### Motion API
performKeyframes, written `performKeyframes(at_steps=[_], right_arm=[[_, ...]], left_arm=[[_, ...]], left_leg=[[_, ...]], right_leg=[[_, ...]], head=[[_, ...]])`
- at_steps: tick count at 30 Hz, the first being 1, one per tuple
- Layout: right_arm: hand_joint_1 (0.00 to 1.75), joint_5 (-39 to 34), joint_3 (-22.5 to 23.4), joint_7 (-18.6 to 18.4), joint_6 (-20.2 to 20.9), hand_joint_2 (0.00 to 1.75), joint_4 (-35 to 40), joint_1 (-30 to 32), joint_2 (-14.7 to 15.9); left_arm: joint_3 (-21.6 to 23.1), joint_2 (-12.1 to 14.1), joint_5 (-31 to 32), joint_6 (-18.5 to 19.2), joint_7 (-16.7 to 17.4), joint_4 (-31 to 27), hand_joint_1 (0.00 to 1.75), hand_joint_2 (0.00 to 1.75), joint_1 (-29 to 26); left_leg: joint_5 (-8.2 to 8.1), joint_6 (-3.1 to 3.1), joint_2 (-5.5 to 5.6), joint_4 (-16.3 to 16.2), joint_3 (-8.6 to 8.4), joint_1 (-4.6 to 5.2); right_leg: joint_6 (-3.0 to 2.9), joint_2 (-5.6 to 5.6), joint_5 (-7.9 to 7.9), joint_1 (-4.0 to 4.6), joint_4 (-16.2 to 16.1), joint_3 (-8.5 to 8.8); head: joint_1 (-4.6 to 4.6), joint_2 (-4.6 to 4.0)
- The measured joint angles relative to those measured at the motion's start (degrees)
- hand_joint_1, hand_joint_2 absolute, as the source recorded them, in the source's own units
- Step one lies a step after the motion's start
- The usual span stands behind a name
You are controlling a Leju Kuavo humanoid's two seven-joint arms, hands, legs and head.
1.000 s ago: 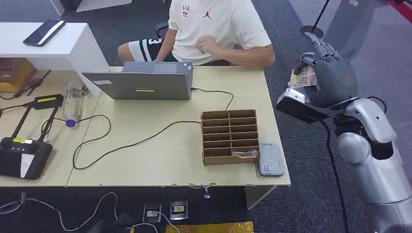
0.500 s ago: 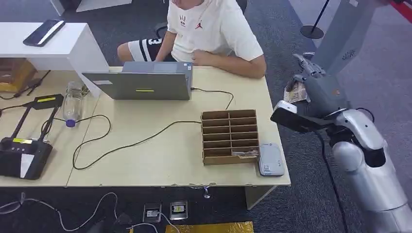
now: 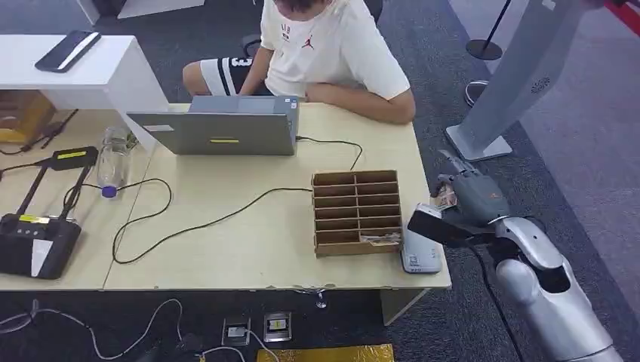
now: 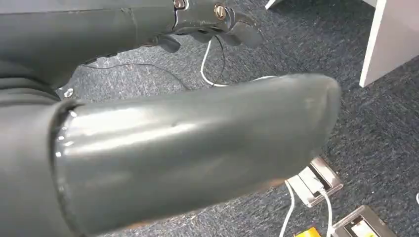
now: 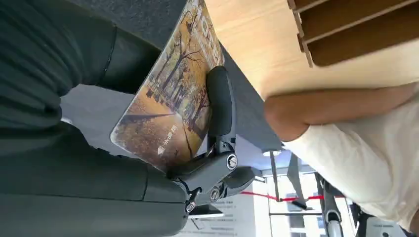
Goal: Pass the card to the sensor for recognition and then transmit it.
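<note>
My right hand (image 3: 474, 197) hangs just off the table's right edge and grips a card (image 3: 445, 198) printed with an autumn tree scene. In the right wrist view the card (image 5: 173, 106) is clamped between the thumb and a dark finger (image 5: 221, 106). The white, flat sensor (image 3: 421, 250) lies at the table's front right corner, slightly nearer than and to the left of the card; my wrist covers part of it. My left hand (image 4: 192, 143) hangs over the carpet, holding nothing, its fingers (image 4: 217, 15) apart from the thumb.
A brown slotted card box (image 3: 357, 211) stands left of the sensor. Behind it a laptop (image 3: 219, 128) and cables (image 3: 196, 219) lie on the table (image 3: 249, 256). A person (image 3: 332, 45) sits at the far side, forearm on the table. A grey stand (image 3: 506, 90) rises at the right.
My right arm has come down and toward me with the card, from high beside the table's far right corner to just beside the sensor. The person has leaned onto the table.
</note>
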State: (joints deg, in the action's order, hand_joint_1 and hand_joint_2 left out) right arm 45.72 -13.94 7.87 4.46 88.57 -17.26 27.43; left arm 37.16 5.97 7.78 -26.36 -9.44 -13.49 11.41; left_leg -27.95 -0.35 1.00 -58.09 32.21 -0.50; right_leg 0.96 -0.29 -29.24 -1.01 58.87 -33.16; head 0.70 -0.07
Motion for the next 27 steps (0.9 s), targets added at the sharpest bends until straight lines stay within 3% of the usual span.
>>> performKeyframes(at_steps=[27], right_arm=[[1.75, -1.73, -0.79, -0.57, -0.87, 1.75, -5.79, 3.13, 1.47]], left_arm=[[0.00, 0.00, -0.50, -0.28, 0.33, -0.02, 0.00, 0.00, -1.15]], left_leg=[[-0.05, 0.00, -0.10, 0.00, -0.01, 0.00]], right_leg=[[0.00, 0.05, 0.00, 0.00, -0.01, -0.02]], head=[[0.02, 0.00]])
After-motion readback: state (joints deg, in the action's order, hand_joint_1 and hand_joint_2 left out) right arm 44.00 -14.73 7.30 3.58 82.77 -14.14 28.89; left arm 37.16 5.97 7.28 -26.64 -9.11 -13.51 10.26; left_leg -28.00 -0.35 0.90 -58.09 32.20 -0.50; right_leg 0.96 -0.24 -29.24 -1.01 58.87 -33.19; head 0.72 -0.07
